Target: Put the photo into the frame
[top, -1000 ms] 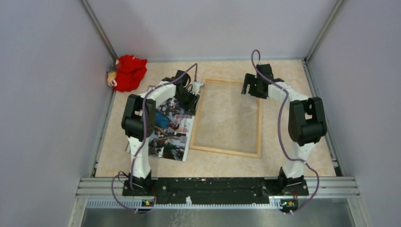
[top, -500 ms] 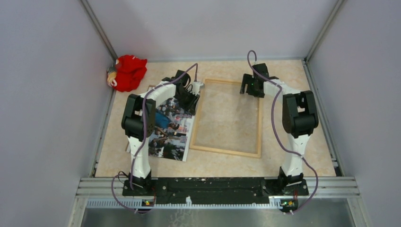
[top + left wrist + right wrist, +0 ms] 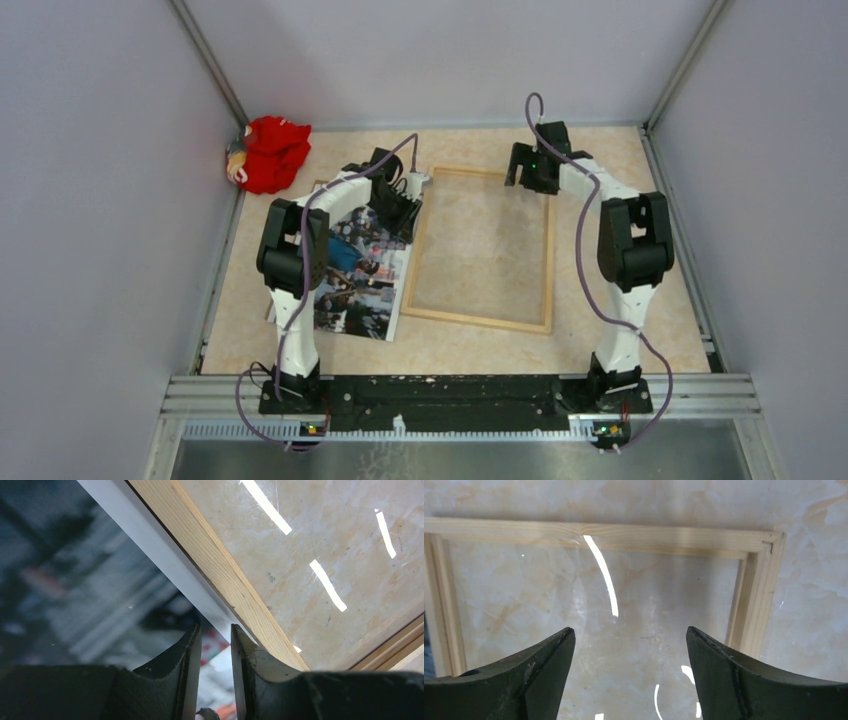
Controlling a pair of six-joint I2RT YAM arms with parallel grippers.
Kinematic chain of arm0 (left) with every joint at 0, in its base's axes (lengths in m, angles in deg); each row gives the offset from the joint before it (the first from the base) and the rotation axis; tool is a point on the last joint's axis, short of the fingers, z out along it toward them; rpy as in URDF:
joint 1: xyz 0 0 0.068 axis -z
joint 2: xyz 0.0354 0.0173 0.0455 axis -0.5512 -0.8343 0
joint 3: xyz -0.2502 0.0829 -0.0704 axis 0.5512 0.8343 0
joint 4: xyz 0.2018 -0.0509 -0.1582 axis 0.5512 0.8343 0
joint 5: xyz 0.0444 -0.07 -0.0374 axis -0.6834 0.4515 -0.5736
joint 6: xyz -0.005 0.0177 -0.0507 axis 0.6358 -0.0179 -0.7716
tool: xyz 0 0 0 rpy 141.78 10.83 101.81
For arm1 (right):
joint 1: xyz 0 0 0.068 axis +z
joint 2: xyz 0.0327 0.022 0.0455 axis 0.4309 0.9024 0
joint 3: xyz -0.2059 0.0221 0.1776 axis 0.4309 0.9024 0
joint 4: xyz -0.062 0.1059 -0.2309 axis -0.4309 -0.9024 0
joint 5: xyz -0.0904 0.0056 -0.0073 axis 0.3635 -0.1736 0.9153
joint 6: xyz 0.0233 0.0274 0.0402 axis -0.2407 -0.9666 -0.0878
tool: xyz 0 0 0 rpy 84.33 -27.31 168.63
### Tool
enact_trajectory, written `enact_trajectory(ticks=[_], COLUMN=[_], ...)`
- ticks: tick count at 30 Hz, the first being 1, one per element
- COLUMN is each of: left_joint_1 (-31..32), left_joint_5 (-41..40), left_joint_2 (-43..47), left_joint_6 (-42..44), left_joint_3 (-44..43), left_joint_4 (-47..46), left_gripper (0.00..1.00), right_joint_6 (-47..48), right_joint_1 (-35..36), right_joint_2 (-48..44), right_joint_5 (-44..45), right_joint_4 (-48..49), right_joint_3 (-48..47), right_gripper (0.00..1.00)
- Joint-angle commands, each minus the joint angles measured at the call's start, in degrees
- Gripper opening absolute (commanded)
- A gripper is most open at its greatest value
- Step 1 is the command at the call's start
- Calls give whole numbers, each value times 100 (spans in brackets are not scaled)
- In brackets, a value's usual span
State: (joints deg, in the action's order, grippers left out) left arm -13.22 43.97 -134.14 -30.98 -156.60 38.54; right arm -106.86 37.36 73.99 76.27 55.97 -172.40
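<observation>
Two tools: right tool open above frame; left tool narrowed, hold on photo unclear; photo's border may snag the rail beside it.

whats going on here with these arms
Two arms are working on putting the photo into the frame. The photo lies face up on the table, left of the frame, its edge at the frame's left rail. The left gripper sits low at that edge, jaws nearly closed; a grip isn't clear. The right gripper hovers open over the frame's far right corner, empty.
</observation>
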Motion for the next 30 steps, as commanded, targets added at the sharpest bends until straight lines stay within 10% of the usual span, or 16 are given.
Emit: enact_trajectory(ticks=[1, 30], left_joint_1=[-35, -45], left_joint_5=[-63, -31], left_joint_2=[13, 4], left_joint_6=[62, 101], left_joint_3=[-31, 44], left_joint_4=[8, -28], left_gripper=[35, 35], right_joint_6=[82, 103], right_joint_1=[-23, -56], right_joint_2=[-48, 849], right_joint_5=[65, 130], right_joint_4=[-113, -255], right_joint_3=[-688, -1411], right_gripper=[82, 80])
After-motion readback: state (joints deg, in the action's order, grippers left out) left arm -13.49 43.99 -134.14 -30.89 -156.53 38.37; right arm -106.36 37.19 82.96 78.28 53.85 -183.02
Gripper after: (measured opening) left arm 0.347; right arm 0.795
